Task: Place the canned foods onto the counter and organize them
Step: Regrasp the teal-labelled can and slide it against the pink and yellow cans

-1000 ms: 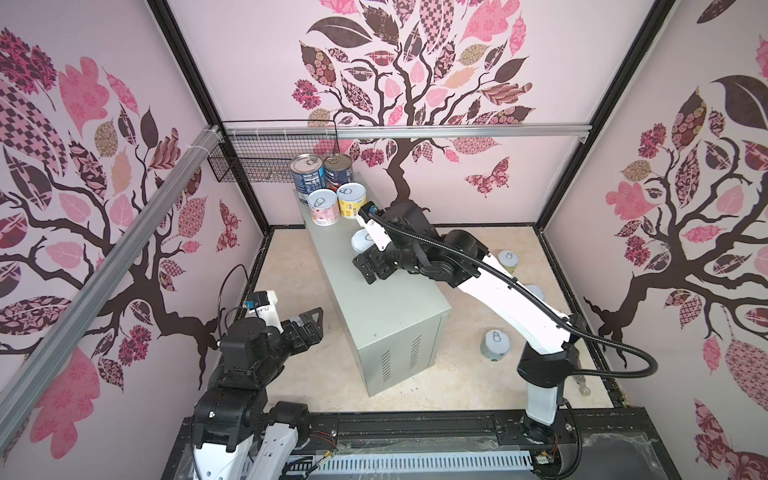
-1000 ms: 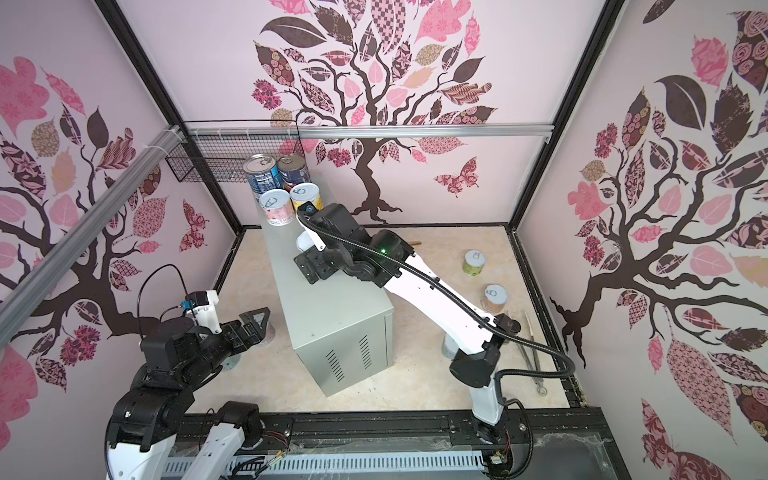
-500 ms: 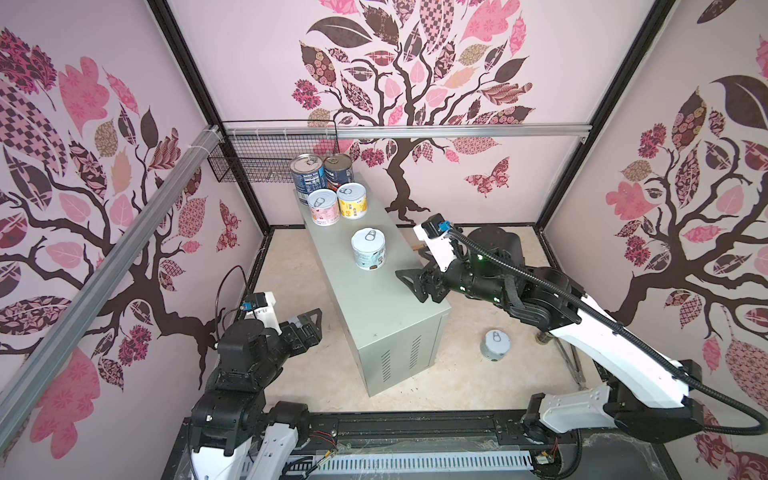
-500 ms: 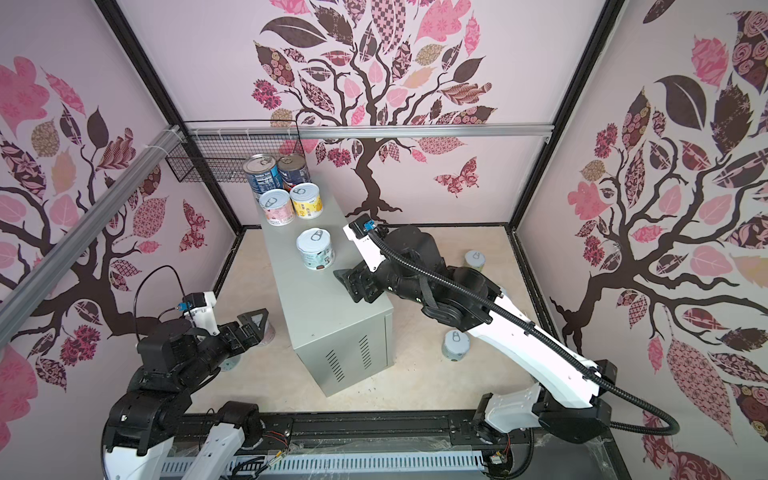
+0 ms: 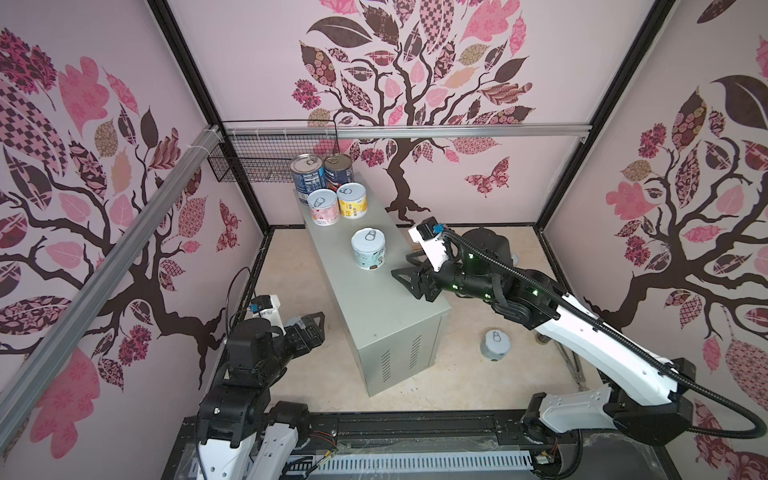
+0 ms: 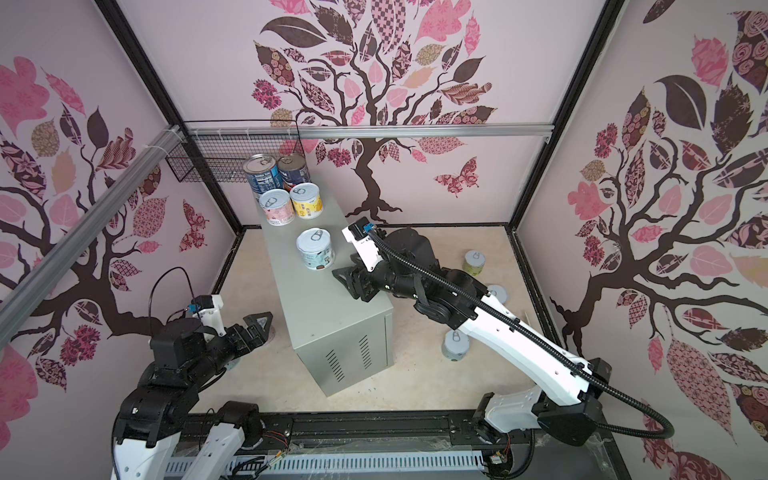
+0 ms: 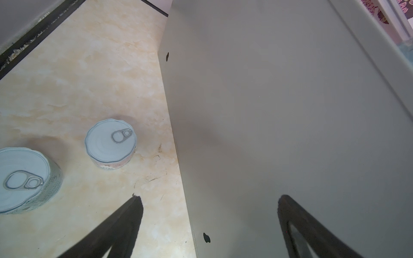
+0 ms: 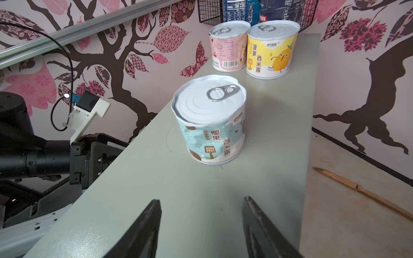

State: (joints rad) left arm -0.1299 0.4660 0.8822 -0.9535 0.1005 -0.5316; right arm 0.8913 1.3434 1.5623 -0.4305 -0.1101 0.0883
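Observation:
On the grey counter [image 5: 376, 299] stand several canned foods. At its far end are a blue tall tin [image 5: 307, 173], a dark tall tin [image 5: 339, 168], a pink can [image 5: 323, 207] and a yellow can [image 5: 352, 201]. A teal can [image 5: 368, 248] [image 8: 211, 120] stands alone near the middle. My right gripper [image 5: 402, 266] [image 8: 202, 200] hovers over the counter's right edge just short of that can, open and empty. My left gripper [image 5: 309, 322] [image 7: 209, 197] is open low beside the counter's left wall. Two cans [image 7: 110, 143] [image 7: 24, 178] stand on the floor near it. More cans [image 6: 473, 262] [image 6: 498, 293] [image 5: 494, 345] are on the floor to the right.
A black wire basket [image 5: 257, 162] hangs on the back wall behind the tall tins. A thin wooden stick [image 8: 357, 189] lies on the floor right of the counter. Aluminium rails [image 5: 457, 132] run along the back and left walls.
My right gripper has drawn back from the teal can on the counter toward the right and front, its jaws narrowing. The left arm has stayed put.

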